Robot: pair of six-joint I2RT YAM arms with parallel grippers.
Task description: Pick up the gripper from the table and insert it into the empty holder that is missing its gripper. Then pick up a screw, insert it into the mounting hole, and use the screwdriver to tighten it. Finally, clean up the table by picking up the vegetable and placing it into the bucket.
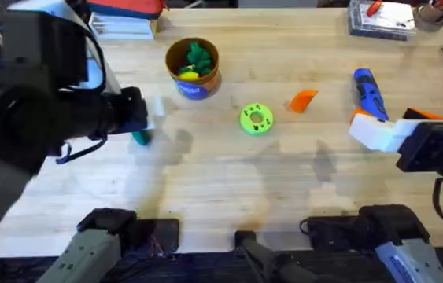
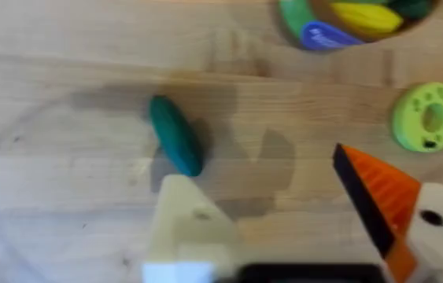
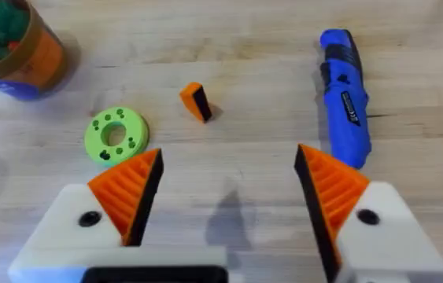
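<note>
Loose gripper (image 1: pixel 303 101): an orange ribbed wedge lying free on the table, right of centre in the overhead view, between the green ring disc (image 1: pixel 256 119) and the screwdriver (image 1: pixel 370 94); nothing touches it.

Empty holder (image 2: pixel 186 228): the bare white block at the lower middle of the left wrist view. It is one finger of the left gripper (image 2: pixel 284 212), whose other finger carries its orange tip. The insertion is therefore judged not yet done.

Left gripper state: fingers spread wide, holding nothing, hovering just beside the vegetable.

Right gripper (image 3: pixel 227 189): both orange tips in place, jaws wide apart and empty, at the right edge of the overhead view near the screwdriver.

Screwdriver: blue, lying on the table at upper right, untouched.

Screw: none can be made out.

Vegetable (image 2: pixel 175 134): dark green, lying on the bare table at centre left of the left wrist view, outside the bucket.

Bucket (image 1: pixel 193 69): upper centre of the overhead view, already holding green and yellow toys.

Progress: judged at the start; insertion, screwing and clean-up all remain.
</note>
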